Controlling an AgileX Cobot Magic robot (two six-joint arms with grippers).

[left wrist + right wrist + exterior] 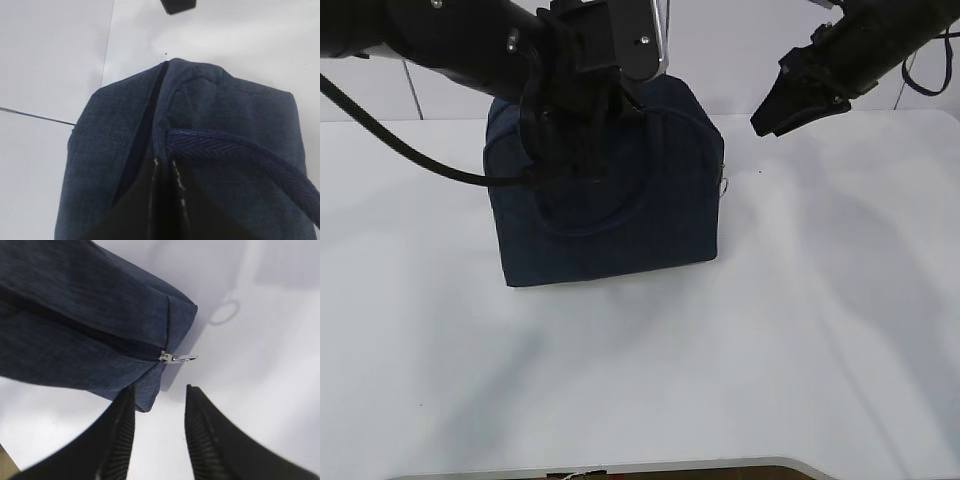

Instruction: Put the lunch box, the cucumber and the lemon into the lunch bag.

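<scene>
In the exterior view the lunch bag (610, 190) stands upright on the white worktop (720, 370), a little left of centre, with the left claw (582, 110) down at its top and the right claw (790, 105) lifted clear, up and to the right of the bag. No lunch box, cucumber or lemon shows on the worktop (whether they lie inside the bag cannot be told from here). The left wrist view looks along the bag's top: the left claw's jaws are clenched together right at the zipper seam (150, 120), beside a loop handle (240, 150), though whether they pinch fabric is unclear. In the right wrist view the right claw (160, 412) is released, its jaws apart and empty, with the silver ring pull (182, 358) at the bag's end just beyond them and the zipper looking drawn shut up to it. This reads as the closing stage, so the next move would likely call for freeing the left claw from the bag top without tipping the bag.
</scene>
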